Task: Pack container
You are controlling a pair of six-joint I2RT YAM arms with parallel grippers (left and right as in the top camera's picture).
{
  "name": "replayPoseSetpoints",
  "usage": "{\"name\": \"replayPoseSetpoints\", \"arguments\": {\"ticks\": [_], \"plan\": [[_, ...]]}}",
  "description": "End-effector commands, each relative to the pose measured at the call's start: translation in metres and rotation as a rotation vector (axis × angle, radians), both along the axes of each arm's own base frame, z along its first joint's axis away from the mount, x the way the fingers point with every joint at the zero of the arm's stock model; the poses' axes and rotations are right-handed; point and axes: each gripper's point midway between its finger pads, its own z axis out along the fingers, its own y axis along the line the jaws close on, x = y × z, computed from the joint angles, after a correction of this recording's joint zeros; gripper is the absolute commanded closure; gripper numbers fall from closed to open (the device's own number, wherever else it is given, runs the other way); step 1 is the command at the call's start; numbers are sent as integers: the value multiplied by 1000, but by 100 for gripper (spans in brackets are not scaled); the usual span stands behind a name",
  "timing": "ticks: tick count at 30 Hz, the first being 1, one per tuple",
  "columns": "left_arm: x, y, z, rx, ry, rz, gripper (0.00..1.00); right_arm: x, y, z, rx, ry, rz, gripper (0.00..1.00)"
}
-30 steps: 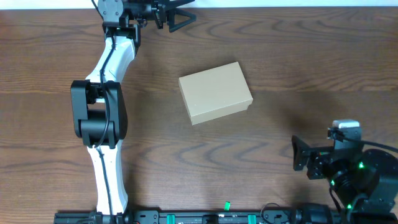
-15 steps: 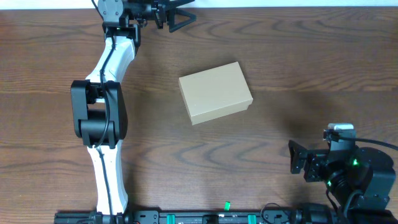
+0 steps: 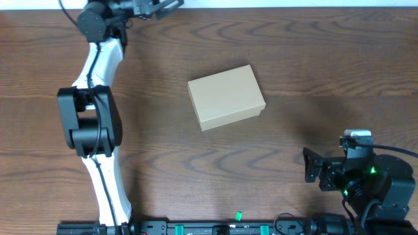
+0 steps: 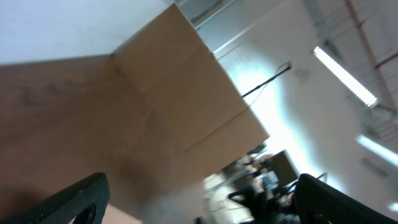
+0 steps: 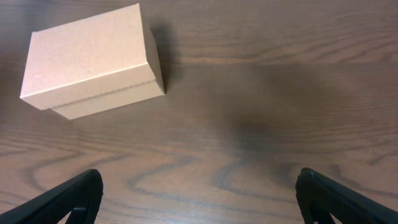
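The container (image 3: pixel 226 96) is a plain tan cardboard box with its lid shut, lying at the middle of the wooden table. It also shows at the upper left of the right wrist view (image 5: pixel 90 59). My left gripper (image 3: pixel 159 6) is open and empty at the far back edge of the table, well left of and behind the box; its camera points off the table at the room (image 4: pixel 199 199). My right gripper (image 3: pixel 312 166) is open and empty near the front right, its fingertips (image 5: pixel 199 196) spread over bare wood short of the box.
The left arm (image 3: pixel 91 98) stretches along the left side of the table from front to back. The right arm's base (image 3: pixel 375 186) sits at the front right corner. A large cardboard panel (image 4: pixel 180 93) stands beyond the table's back edge in the left wrist view.
My left arm has swung leftward along the back edge, its gripper now partly out of the overhead view. The right arm shifted slightly toward the left. The box has not moved.
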Motion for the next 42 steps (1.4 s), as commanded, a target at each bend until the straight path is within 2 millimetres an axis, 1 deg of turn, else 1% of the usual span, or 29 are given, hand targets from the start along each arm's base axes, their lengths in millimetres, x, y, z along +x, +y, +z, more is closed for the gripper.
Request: {"name": "replayPoseSetpoints", "arguments": {"ticks": [1, 4, 6, 10, 11, 14, 16, 18, 19, 20, 22, 23, 26, 29, 30, 31, 34, 36, 38, 40, 42], "plan": [[-32, -3, 43, 62, -345, -10, 4, 0, -3, -3, 7, 11, -24, 1], [-45, -4, 64, 73, -543, 1, 4, 0, -3, -3, 7, 11, -24, 1], [-50, -4, 76, 76, -590, 4, 4, 0, -3, -3, 7, 11, -24, 1], [-54, -4, 95, 73, -441, 0, 4, 0, -3, -3, 7, 11, -24, 1], [-58, -5, 102, 73, -432, 0, 4, 0, -3, -3, 7, 11, -24, 1], [-68, -4, 122, 63, -313, 7, 4, 0, -3, -3, 7, 11, -24, 1], [-65, 0, 135, 28, -205, 52, 4, 0, -3, -3, 7, 11, -24, 1], [-54, 4, 140, -9, -65, 124, 4, 0, -3, -3, 7, 11, -24, 1], [-48, 6, 138, -12, -23, 163, 4, 0, -3, -3, 7, 11, -24, 1], [-37, 9, 132, -13, 39, 233, 4, 0, -3, -3, 7, 11, -24, 1], [-31, 6, 115, 33, 103, 323, 4, 0, -3, -3, 7, 11, -24, 1], [-32, 4, 109, 69, 99, 366, 4, 0, -3, -3, 7, 11, -24, 1], [-36, 3, 99, 151, 62, 448, 4, 0, -3, -3, 8, 11, -24, 1], [-42, 10, 84, 275, 52, 564, 4, 0, -3, -3, 7, 11, -24, 1], [-45, 16, 77, 336, 49, 619, 4, 0, -3, -3, 7, 11, -24, 1], [-49, 27, 70, 407, 49, 685, 4, 0, -3, -3, 7, 11, -24, 1], [-60, 66, 49, 572, 130, 894, 4, 0, -3, -3, 7, 11, -24, 1], [-65, 86, 42, 637, 149, 1006, 4, 0, -3, -3, 7, 11, -24, 1], [-72, 96, 40, 663, 150, 1059, 4, 0, -3, -3, 7, 11, -24, 1], [-83, 104, 32, 700, 139, 1092, 4, 0, -3, -3, 7, 11, -24, 1], [-94, 108, 25, 748, 65, 1090, 4, 0, -3, -3, 7, 11, -24, 1]]}}
